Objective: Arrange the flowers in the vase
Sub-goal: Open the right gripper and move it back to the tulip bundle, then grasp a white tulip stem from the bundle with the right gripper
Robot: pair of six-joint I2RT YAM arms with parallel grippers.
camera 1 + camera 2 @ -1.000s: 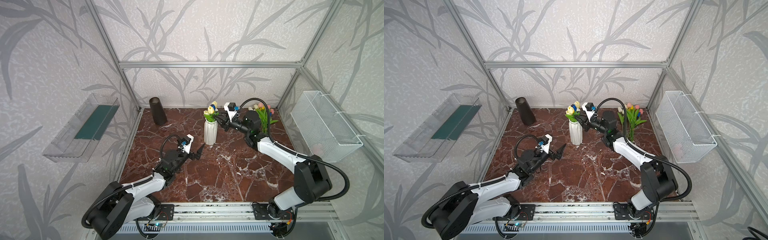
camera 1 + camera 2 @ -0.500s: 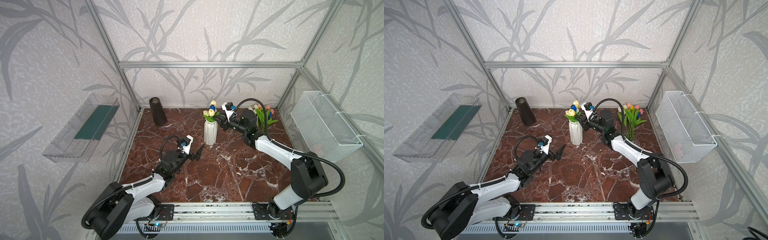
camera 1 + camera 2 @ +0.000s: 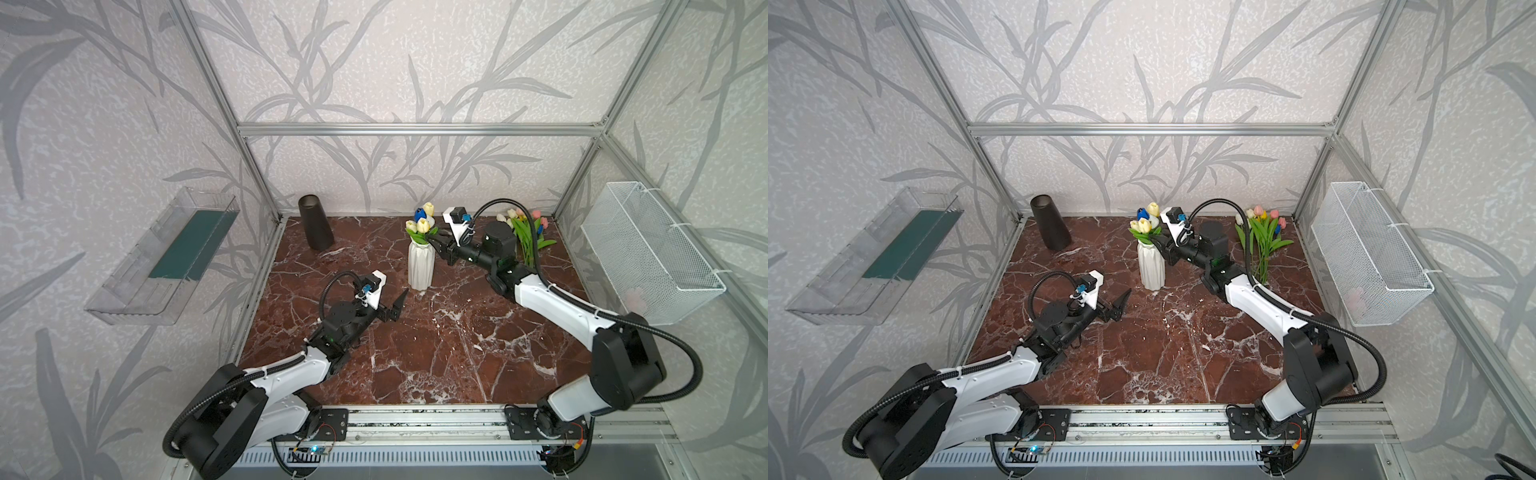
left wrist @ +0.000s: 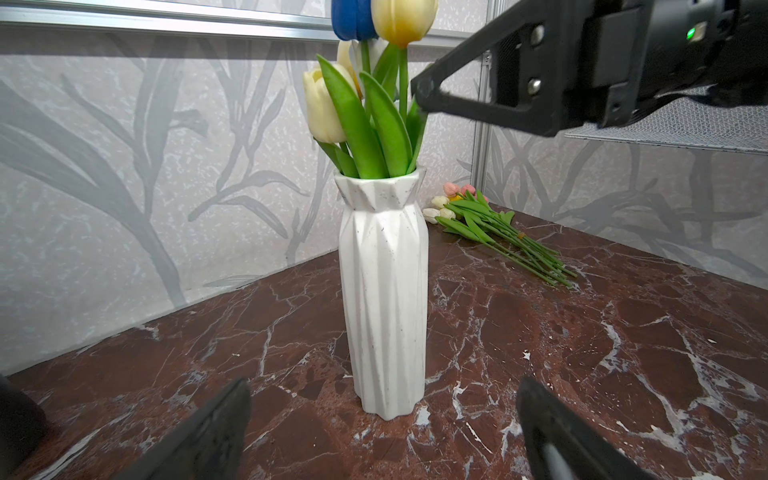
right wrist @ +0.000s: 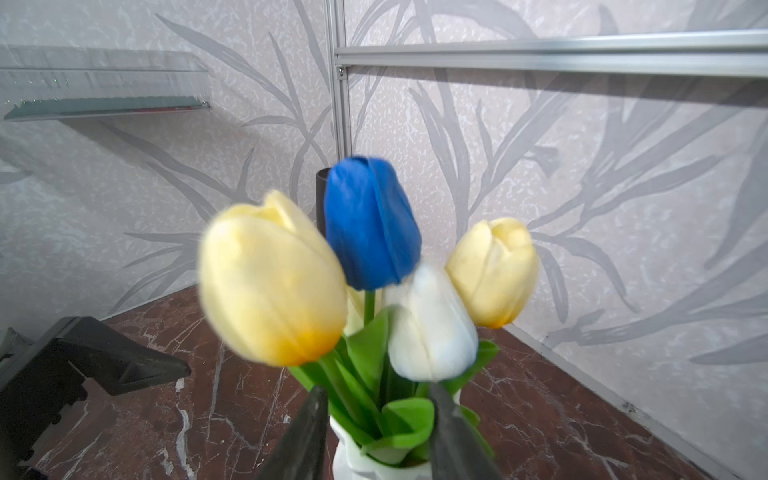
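Both top views: high off marble table front edge, whole scene. My wrist cameras: close, sharing white vase.

Count on the tabletop: one white vase and one dark vase. The white vase holds five heads: one blue tulip, one white tulip and three yellow or cream tulips. One loose bunch, its stems too crowded to count. One wire basket. One clear shelf.

A dark tapered container stands upright at the far left corner of the red marble tabletop. A clear wall tray hangs left of the tabletop, a white wire basket right of it.
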